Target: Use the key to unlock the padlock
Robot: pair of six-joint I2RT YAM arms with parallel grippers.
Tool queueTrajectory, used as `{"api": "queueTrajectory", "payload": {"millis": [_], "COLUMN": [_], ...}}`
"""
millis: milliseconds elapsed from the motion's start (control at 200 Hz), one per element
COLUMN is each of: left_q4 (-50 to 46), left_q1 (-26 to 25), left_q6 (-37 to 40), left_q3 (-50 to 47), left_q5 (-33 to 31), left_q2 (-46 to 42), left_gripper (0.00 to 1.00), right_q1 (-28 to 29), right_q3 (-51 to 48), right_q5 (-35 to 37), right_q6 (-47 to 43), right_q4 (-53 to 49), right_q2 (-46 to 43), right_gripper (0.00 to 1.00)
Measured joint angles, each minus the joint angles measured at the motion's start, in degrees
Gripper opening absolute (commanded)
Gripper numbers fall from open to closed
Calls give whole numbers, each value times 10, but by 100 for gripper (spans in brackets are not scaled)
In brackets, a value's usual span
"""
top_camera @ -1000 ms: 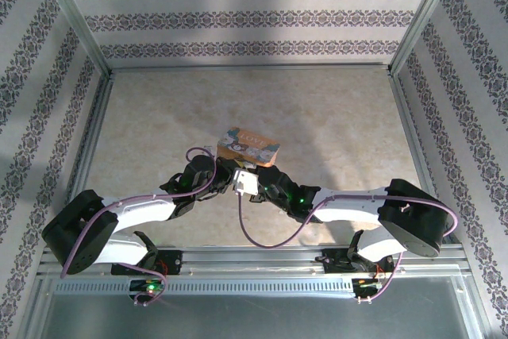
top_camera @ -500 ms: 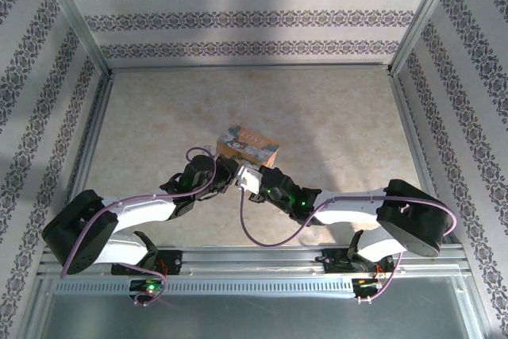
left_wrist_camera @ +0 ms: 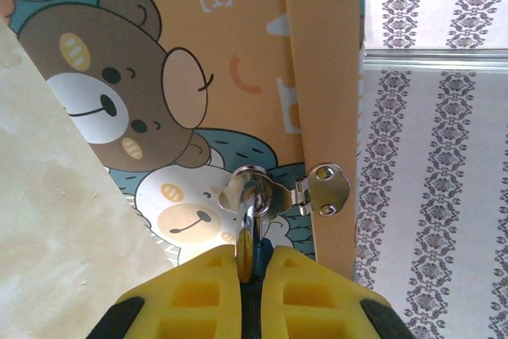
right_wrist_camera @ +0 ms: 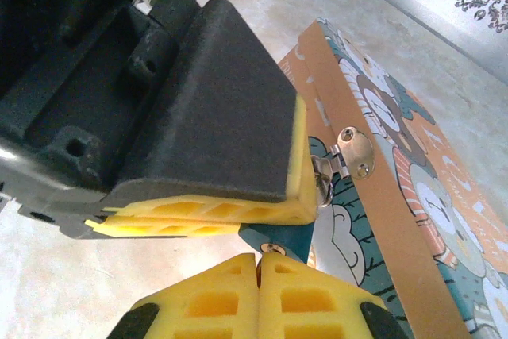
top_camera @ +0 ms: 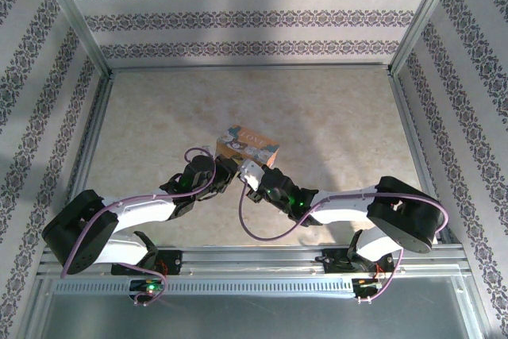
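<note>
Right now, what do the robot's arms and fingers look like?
The left arm and right arm are white shells with black joints, each trailing a looping purple cable and glowing with small green lights. The left gripper and right gripper have black bodies and bright yellow pads moulded with boxy hollows.

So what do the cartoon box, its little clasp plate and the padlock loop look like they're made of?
The box: likely printed cardboard, matte, with flat colour artwork and a plain tan edge. The clasp plate: shiny silvery metal, two rivets, bright glints. The padlock loop: polished steel-like metal, mirror highlights.
</note>
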Motion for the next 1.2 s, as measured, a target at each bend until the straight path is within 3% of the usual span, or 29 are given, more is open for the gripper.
{"api": "queueTrajectory", "payload": {"millis": [295,570,780,1014,1199], "left_q4": [-4,-3,-5,-34,-57], "left_q1": [0,-1,-4,-3,7], "left_q6": [0,1,19,74,124], "left_q3": [-3,-3,-6,-7,-14], "left_q5": [-4,5,7,12,32], "left_q2": [1,0,-14,-30,-42], "left_gripper": [0,0,0,0,0], "right_q1": [0,0,0,-6,-81], "right_q3": [-9,-21,-52,-40,6], "right_q5": [-6,-17,-25,-23,-66], "right_q6": [46,57,62,53,94], "right_q4": [36,41,7,-135,-234], "right_q2": [16,-1,-83,-210,-253], "right_gripper": [0,37,49,65,69]}}
